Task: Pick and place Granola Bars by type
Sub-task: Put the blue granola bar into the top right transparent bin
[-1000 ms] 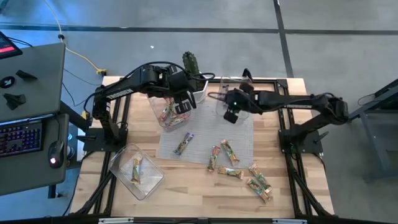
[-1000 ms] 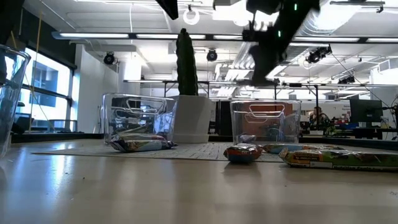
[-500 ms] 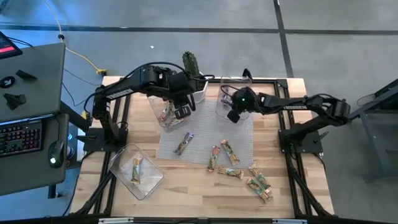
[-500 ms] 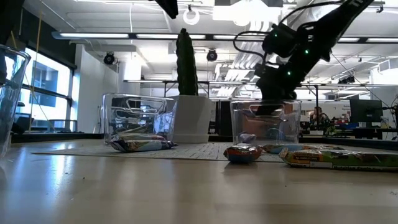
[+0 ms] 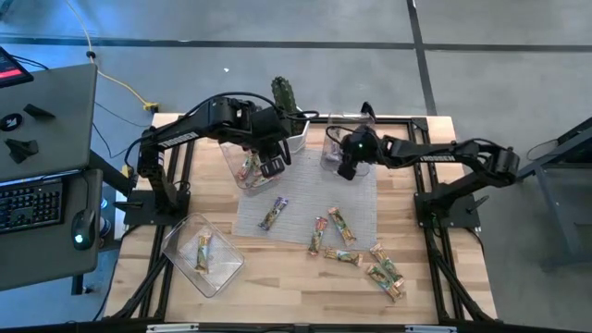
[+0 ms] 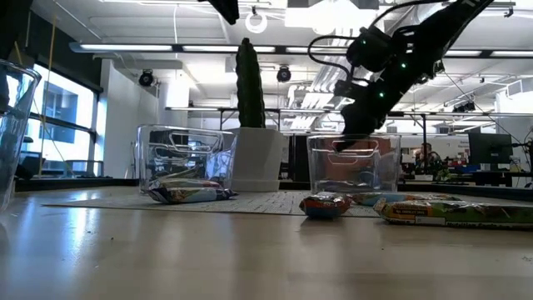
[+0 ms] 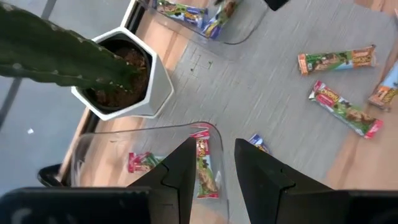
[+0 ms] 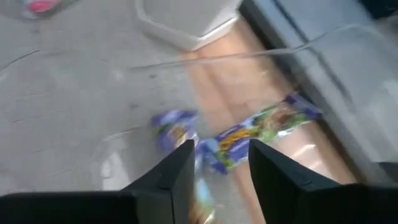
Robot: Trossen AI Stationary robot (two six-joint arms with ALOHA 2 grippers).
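Two dark arms (image 5: pixel 185 129), blk cables

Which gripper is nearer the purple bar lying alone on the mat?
Left. The left gripper hangs over the red bars' tub, just behind the purple bar; the right gripper is over the other tub, farther off.

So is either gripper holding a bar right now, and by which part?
No. The right gripper is open over its tub, purple bars lying loose below. The left gripper is open and empty over the other tub.
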